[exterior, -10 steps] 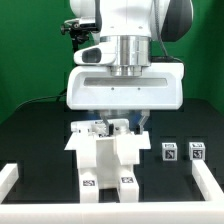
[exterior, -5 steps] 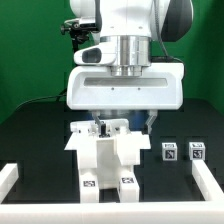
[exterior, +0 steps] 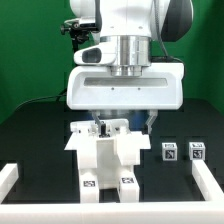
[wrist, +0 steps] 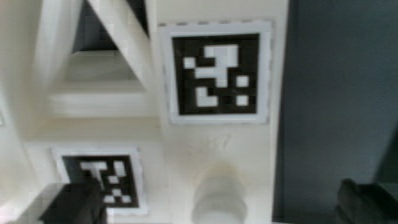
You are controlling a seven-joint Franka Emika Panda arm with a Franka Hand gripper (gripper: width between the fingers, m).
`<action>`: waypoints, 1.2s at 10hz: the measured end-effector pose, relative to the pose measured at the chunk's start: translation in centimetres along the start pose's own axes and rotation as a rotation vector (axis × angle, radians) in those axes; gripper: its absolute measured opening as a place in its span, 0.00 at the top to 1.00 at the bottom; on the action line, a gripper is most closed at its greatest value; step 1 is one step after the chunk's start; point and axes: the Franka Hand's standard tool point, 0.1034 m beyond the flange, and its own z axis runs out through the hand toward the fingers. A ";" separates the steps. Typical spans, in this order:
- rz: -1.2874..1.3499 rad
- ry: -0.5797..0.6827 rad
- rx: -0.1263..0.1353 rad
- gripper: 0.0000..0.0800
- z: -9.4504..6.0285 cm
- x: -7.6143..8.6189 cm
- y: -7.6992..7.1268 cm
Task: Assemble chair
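Note:
The chair [exterior: 108, 158] stands partly built in the middle of the black table, a chunky white assembly with square tags on its front faces. My gripper [exterior: 122, 125] hangs straight down over its back part, open, with a finger on each side and nothing clamped. In the wrist view a white chair part [wrist: 214, 150] with two tags fills the left two thirds of the picture. It lies between the dark fingertips [wrist: 75, 205], with a gap showing on the far side. My gripper [wrist: 222, 205] holds nothing.
Two small white tagged blocks [exterior: 170, 152] [exterior: 197, 152] sit on the table at the exterior view's right. A low white border rail [exterior: 9, 180] runs along both sides and the front. A green curtain closes off the back.
The jaws have spread apart and let go of the chair part they were clamped on. The arm and the chair stay where they were.

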 end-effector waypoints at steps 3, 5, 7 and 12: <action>0.067 -0.034 0.049 0.19 -5.3 0.1 -3.1; 0.124 -0.041 0.075 0.19 -7.0 -1.8 -6.2; 0.167 -0.039 0.078 0.19 -6.2 -3.2 -8.7; 0.214 -0.024 0.077 0.19 -5.0 -4.6 -9.7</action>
